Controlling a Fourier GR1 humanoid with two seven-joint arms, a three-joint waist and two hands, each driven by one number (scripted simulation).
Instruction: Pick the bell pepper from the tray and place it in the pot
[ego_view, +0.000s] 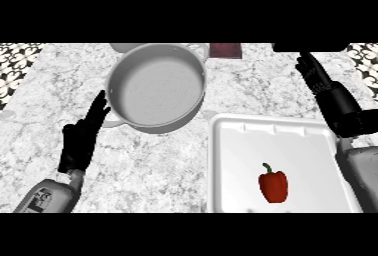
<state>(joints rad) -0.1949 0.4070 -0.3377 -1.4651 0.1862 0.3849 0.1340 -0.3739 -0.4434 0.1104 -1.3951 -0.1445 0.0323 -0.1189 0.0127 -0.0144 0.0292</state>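
Note:
A red bell pepper (273, 186) with a green stem lies on the white tray (236, 150), near its front middle. The grey pot (156, 85) stands empty on the counter, up and left of the tray. My right hand (330, 97) is raised beyond the tray's far right corner, fingers straight and holding nothing, well away from the pepper. My left hand (80, 140) is at the left, fingers straight and pointing up toward the pot's near handle, open and holding nothing.
A dark red object (225, 50) sits at the back edge just right of the pot. Patterned tile (18, 65) shows at the far left and far right. Marble counter lies between my left hand and the tray.

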